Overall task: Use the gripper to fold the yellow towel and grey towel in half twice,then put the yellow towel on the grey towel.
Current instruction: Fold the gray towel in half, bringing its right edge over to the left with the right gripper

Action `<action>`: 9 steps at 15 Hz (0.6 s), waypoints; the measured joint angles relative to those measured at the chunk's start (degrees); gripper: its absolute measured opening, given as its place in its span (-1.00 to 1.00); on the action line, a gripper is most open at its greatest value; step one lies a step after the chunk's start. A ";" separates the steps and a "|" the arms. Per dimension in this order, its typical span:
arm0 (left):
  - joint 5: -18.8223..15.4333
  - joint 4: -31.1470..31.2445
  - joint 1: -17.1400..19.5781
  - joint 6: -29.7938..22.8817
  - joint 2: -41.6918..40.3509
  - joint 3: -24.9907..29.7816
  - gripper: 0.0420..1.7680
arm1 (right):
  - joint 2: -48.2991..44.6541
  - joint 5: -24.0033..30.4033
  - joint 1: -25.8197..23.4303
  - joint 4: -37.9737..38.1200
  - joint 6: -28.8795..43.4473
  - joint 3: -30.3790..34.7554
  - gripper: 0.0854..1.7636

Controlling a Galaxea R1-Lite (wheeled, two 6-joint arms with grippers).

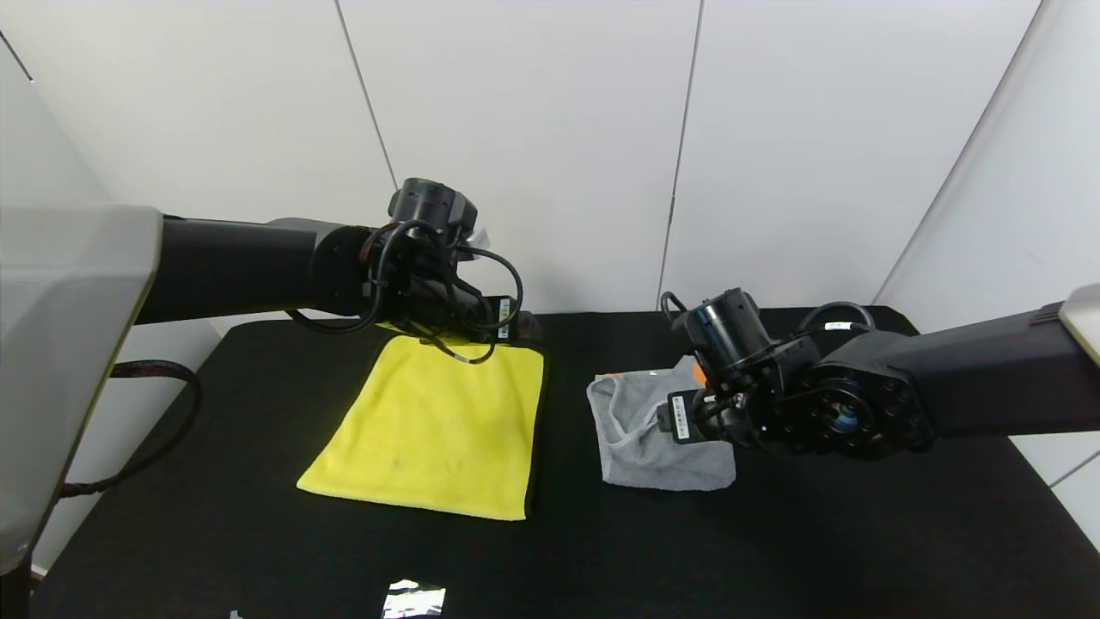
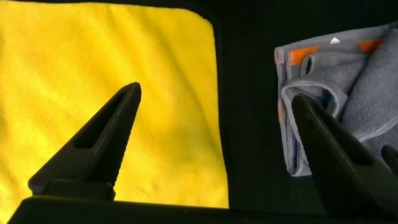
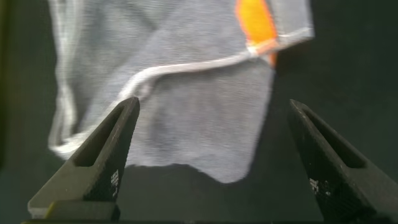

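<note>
The yellow towel (image 1: 434,425) lies flat on the black table (image 1: 258,516), left of centre, with its black binding along the right edge. It also shows in the left wrist view (image 2: 155,81). The grey towel (image 1: 644,438) lies rumpled and folded right of centre, with its orange marks at the far end. It shows in the left wrist view (image 2: 348,93) and the right wrist view (image 3: 186,74). My left gripper (image 1: 520,328) is open and empty over the yellow towel's far right corner (image 2: 214,99). My right gripper (image 1: 675,419) is open and empty just above the grey towel's right part (image 3: 214,106).
A small shiny object (image 1: 414,599) lies at the table's front edge. White wall panels stand right behind the table's far edge. A strip of bare black table (image 1: 567,430) separates the two towels.
</note>
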 joint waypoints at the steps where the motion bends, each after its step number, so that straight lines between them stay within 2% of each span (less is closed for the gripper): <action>1: 0.00 0.00 -0.02 0.00 0.00 -0.02 0.94 | -0.33 -0.72 -0.50 0.17 0.02 0.35 0.90; 9: 0.00 0.09 -0.12 0.02 -0.05 -0.05 0.94 | -2.27 -2.06 -2.17 3.72 2.57 1.76 0.92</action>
